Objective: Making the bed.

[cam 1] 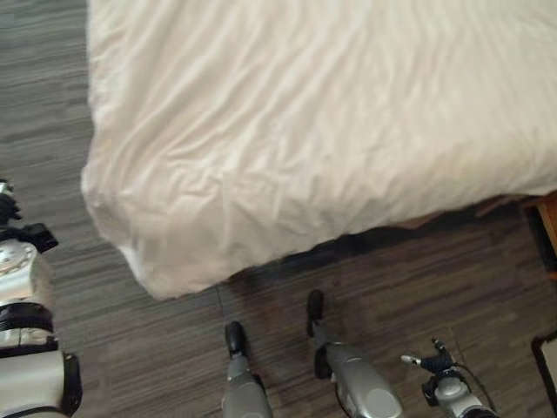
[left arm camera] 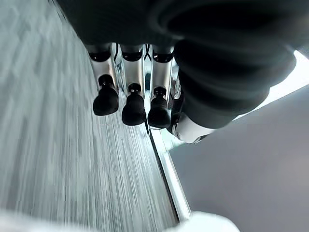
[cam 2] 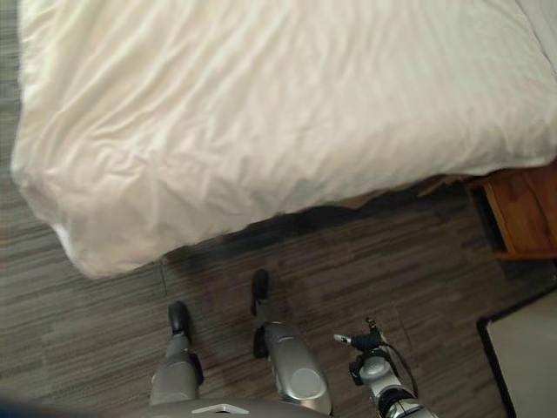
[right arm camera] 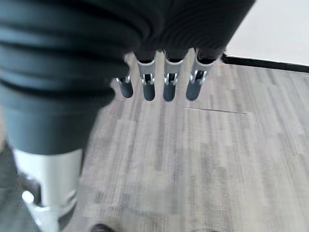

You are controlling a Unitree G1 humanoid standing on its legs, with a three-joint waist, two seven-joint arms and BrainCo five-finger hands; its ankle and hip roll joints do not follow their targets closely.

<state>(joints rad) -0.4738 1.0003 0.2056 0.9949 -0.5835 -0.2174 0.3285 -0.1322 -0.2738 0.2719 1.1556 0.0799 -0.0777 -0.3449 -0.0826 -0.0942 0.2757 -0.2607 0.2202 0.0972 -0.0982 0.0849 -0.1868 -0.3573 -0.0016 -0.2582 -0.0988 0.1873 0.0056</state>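
Observation:
A white duvet (cam 1: 305, 131) covers the bed, lightly creased all over. Its near corner (cam 1: 165, 261) droops over the mattress edge towards the grey striped carpet (cam 1: 392, 279). My left hand (left arm camera: 133, 96) hangs above the carpet, fingers relaxed and holding nothing, with a corner of white fabric (left arm camera: 203, 222) below it. My right hand (right arm camera: 169, 82) also hangs over bare carpet with straight fingers and nothing in it. Both hands are away from the bedding.
A wooden bedside unit (cam 2: 522, 218) stands at the bed's right end. A pale panel with a dark border (cam 2: 526, 366) lies on the floor at the lower right. A grey wall and skirting (left arm camera: 241, 159) run beside my left hand.

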